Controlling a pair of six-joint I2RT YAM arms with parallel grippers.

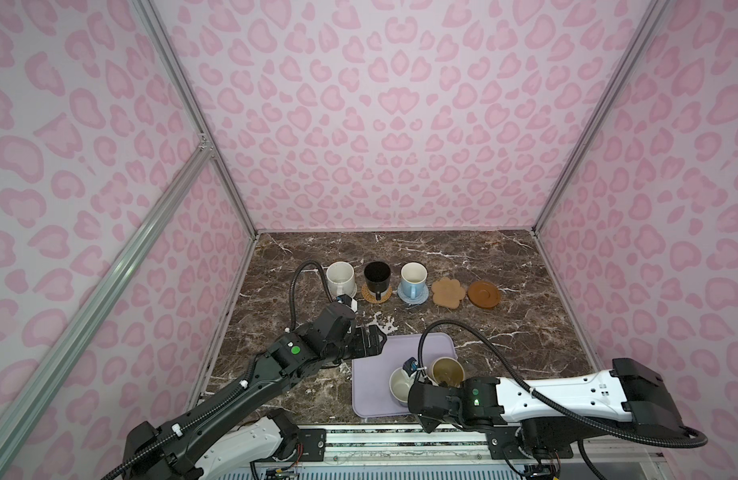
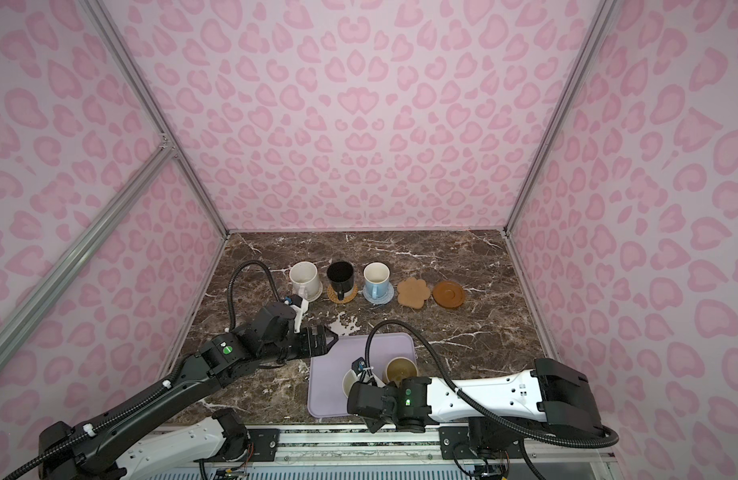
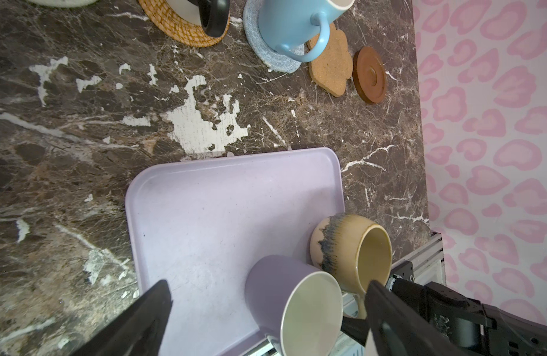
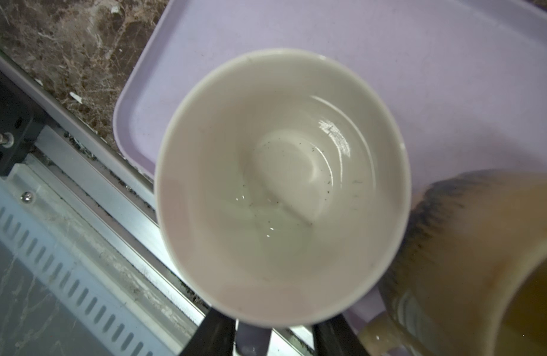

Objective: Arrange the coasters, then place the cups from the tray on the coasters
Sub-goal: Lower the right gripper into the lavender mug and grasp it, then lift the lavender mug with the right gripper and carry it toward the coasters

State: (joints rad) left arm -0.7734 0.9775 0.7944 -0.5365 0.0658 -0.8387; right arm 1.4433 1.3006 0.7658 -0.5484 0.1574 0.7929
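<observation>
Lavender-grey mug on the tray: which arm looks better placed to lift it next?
Right. The right gripper straddles the handle of the lavender-grey ceramic mug, while the left gripper, jaws open, hovers near the far left corner of the flat lavender tray, holding nothing.

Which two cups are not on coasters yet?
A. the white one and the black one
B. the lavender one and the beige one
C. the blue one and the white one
B: the lavender cup and the beige cup have only the tray under them.
</observation>
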